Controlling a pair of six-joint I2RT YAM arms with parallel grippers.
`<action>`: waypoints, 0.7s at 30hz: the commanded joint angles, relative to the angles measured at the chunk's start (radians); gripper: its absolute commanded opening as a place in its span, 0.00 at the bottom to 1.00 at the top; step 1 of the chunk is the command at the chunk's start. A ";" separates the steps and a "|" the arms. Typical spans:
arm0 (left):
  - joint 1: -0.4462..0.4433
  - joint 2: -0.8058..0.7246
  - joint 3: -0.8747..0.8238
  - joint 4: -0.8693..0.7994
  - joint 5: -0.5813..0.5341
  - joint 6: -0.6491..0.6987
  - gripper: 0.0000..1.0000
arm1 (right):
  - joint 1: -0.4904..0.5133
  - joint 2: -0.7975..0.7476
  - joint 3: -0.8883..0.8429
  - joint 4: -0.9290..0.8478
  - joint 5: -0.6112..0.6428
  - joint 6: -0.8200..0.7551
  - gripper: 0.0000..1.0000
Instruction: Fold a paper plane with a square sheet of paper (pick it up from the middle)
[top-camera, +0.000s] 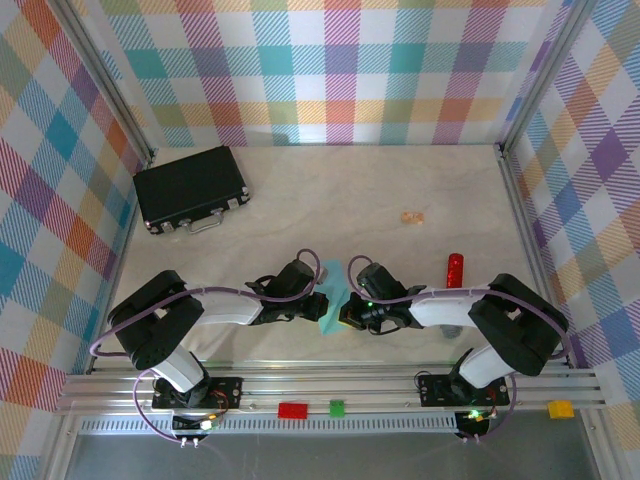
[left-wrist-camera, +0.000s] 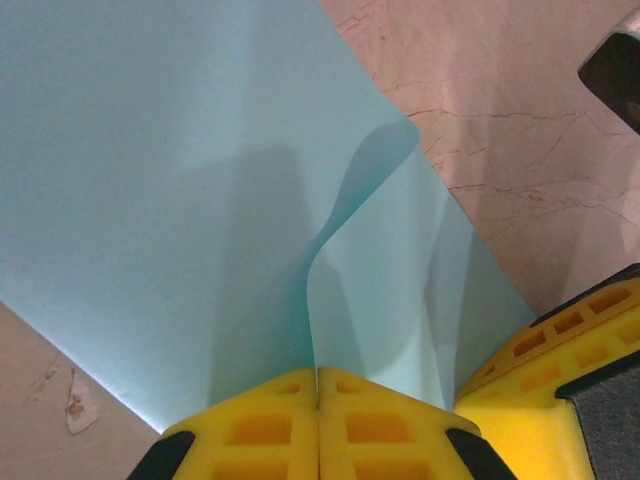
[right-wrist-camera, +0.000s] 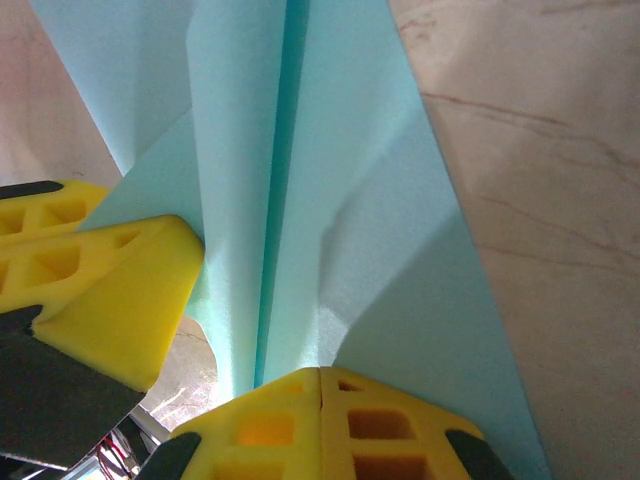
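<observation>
One turquoise sheet of paper (top-camera: 331, 288), creased and partly folded, is pinched between two tools. The left tool (left-wrist-camera: 318, 398) is clamped tight on its edge, and so is the right tool (right-wrist-camera: 320, 380), facing it. One black case (top-camera: 190, 187), lid shut, lies far beyond the left tool. On the bench (top-camera: 300, 220), one tan scrap (top-camera: 412, 216) sits beyond the right tool and one red marker (top-camera: 455, 270) to its right.

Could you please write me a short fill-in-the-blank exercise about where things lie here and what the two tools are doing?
1. The left tool and the right tool are both ____ on the square sheet of paper.
2. The black case lies beyond the paper, to its ____.
3. The red marker lies to the paper's ____.
Missing words: shut; left; right.
</observation>
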 joint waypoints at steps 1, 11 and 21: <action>0.012 0.016 0.010 -0.013 0.013 0.035 0.07 | 0.002 0.036 -0.017 -0.103 0.043 -0.008 0.03; 0.012 -0.001 0.049 -0.091 -0.004 0.101 0.08 | 0.002 0.032 -0.023 -0.092 0.042 -0.002 0.04; 0.012 0.025 0.064 -0.079 -0.002 0.099 0.08 | 0.003 0.069 -0.020 -0.047 0.015 0.007 0.05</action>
